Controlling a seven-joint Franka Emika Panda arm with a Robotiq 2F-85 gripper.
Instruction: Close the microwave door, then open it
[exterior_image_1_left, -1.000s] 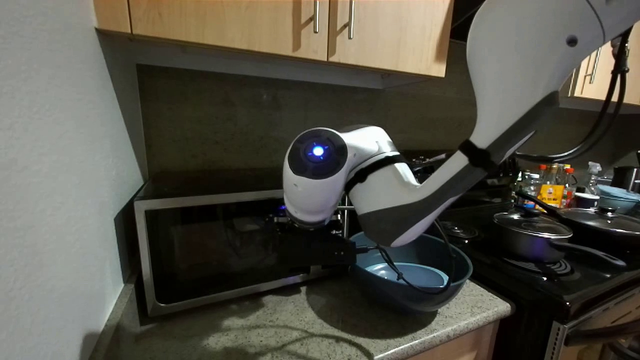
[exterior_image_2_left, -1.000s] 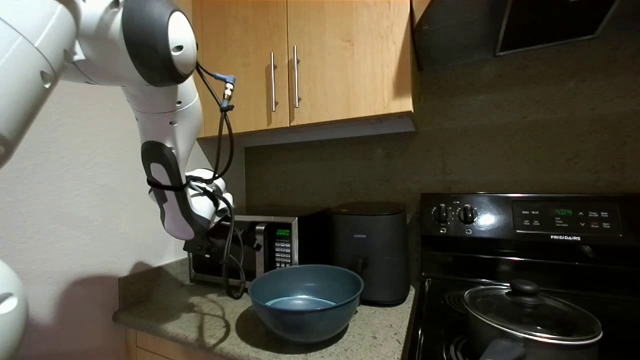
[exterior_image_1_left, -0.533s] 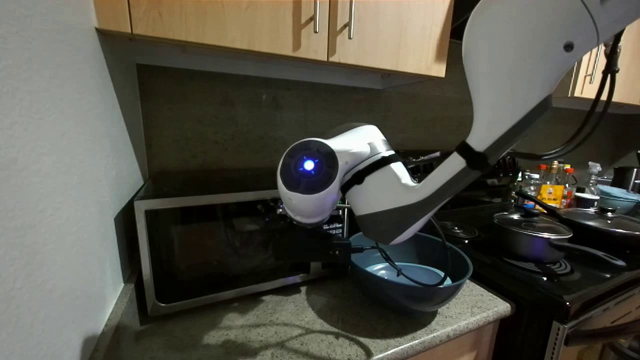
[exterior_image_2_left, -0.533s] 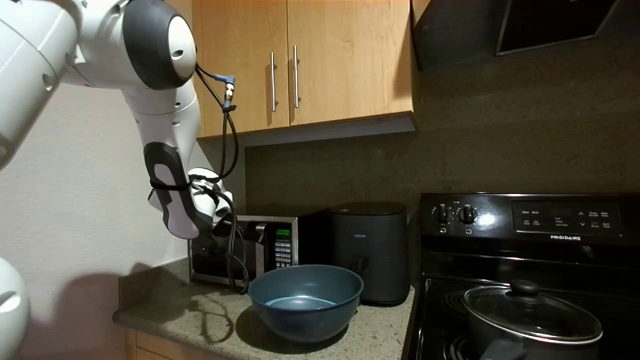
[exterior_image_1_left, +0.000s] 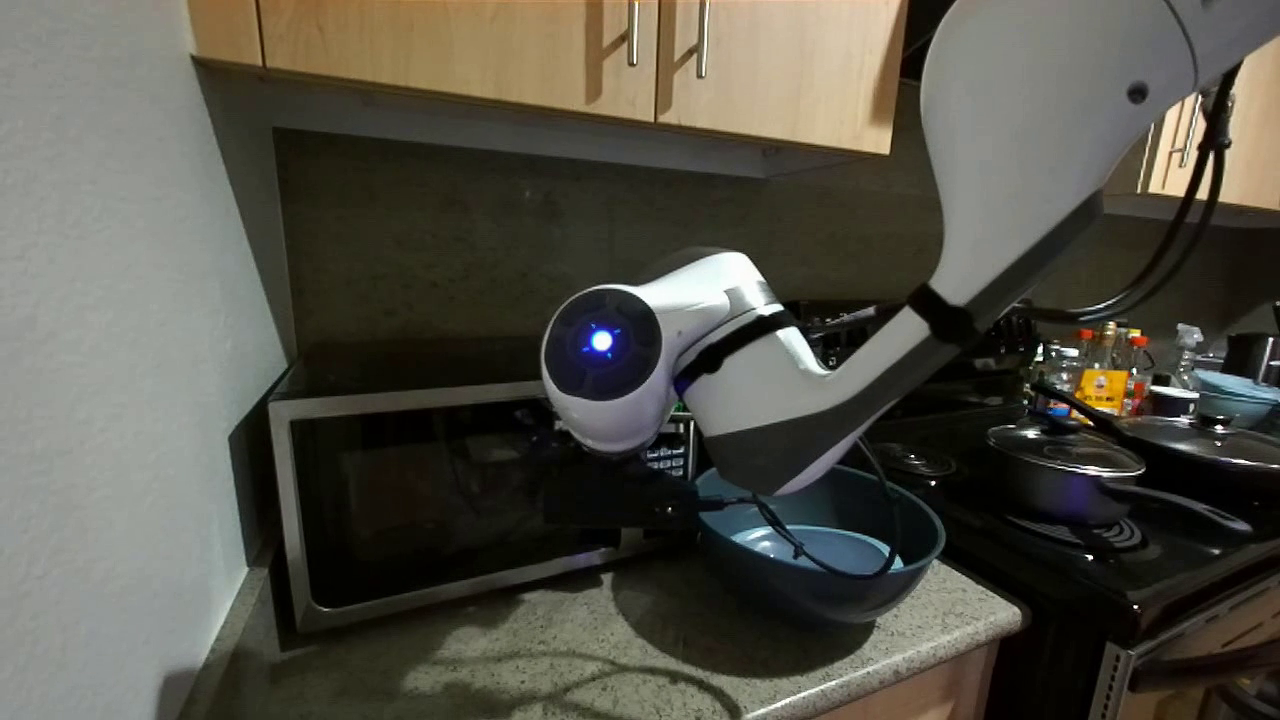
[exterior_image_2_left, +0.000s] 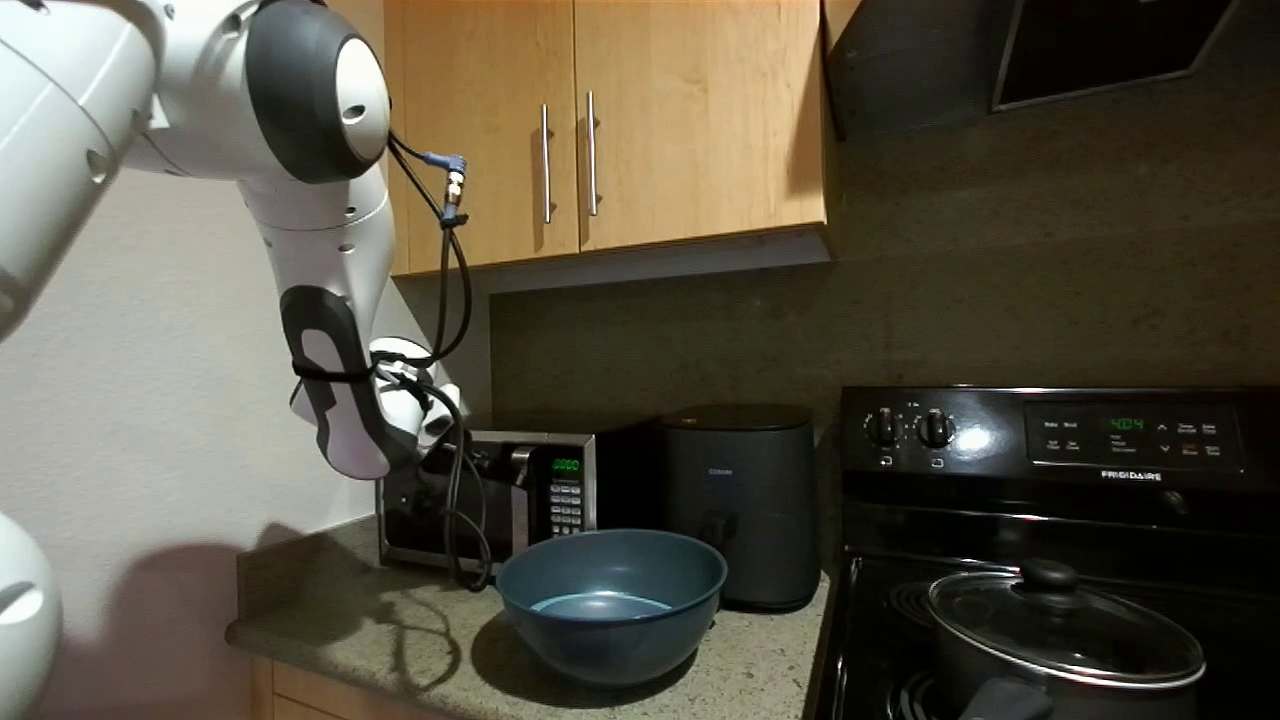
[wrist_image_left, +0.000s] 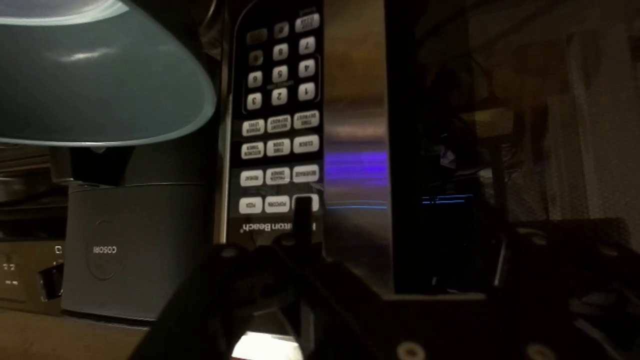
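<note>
The microwave (exterior_image_2_left: 568, 480) stands on the speckled counter (exterior_image_1_left: 540, 630), close to the pale wall (exterior_image_1_left: 120, 300), and the microwave door (exterior_image_1_left: 420, 500) is closed, lying flat along its front. The white robot arm (exterior_image_1_left: 765, 390) bends down before it, with the gripper (wrist_image_left: 406, 230) near the silver handle (wrist_image_left: 356, 125). The jaws stand wide apart: one finger (wrist_image_left: 302, 220) is in front of the control panel (wrist_image_left: 279, 125), the other before the dark window (wrist_image_left: 480, 150), and the handle appears between them. It is quite dark there, so whether the fingers touch anything, I cannot tell. A blue bowl (exterior_image_2_left: 612, 650) sits on the counter, near the panel end of the microwave, and just beside the microwave stands a black appliance (exterior_image_2_left: 745, 520) marked COSORI. On the stove (exterior_image_2_left: 1000, 500) I see a pot (exterior_image_2_left: 1065, 640) with a glass lid.
</note>
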